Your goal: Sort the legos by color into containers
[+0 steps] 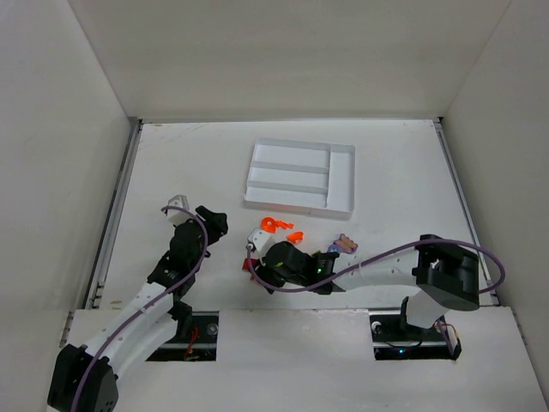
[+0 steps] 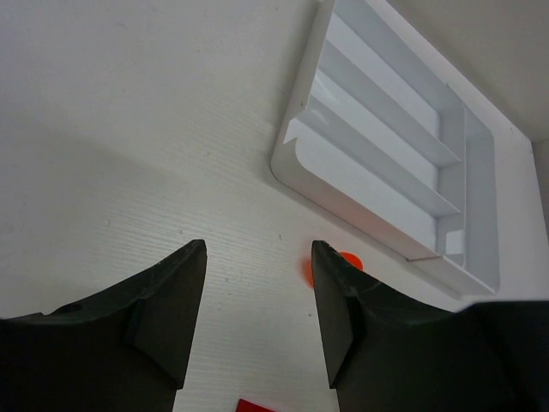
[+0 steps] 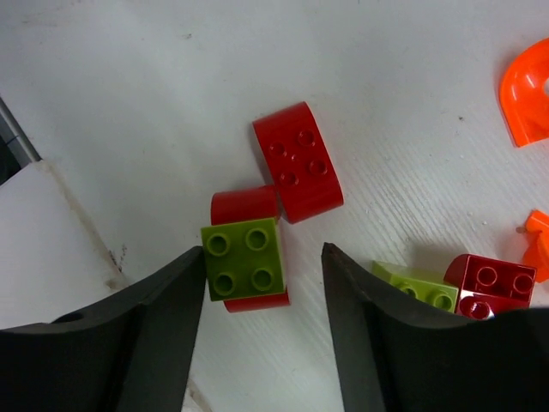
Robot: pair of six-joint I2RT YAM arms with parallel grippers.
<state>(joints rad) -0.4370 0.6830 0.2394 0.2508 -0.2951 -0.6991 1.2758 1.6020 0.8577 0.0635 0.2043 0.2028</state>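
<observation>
Ok so the white tray (image 1: 292, 163) sits out toward the far edge of the table (image 1: 171, 163), roughly mid-width. The bricks are bunched well short of it, closer to the middle of the near edge. From above, the right arm lies across most of that bunch. Only 2 orange pieces (image 1: 271, 225) and some purple ones (image 1: 346, 244) show clearly, on the tray side of the arm.

The right pincer (image 3: 262, 257) is wide open and low, with 1 finger on either side of a lime green brick (image 3: 244, 257) that's stacked on a red piece (image 3: 244, 204). Can't tell if either finger actually touches it. A curved red piece (image 3: 298, 161) lies against that stack. A second green brick (image 3: 420, 292) and a dark red brick (image 3: 493, 279) sit right beside 1 finger, so it's pretty crowded there.

The left pincer (image 2: 257, 257) is wide open too, holding nothing, over toward the left edge. An orange bit (image 2: 350, 259) peeks out from behind 1 of its fingers.
</observation>
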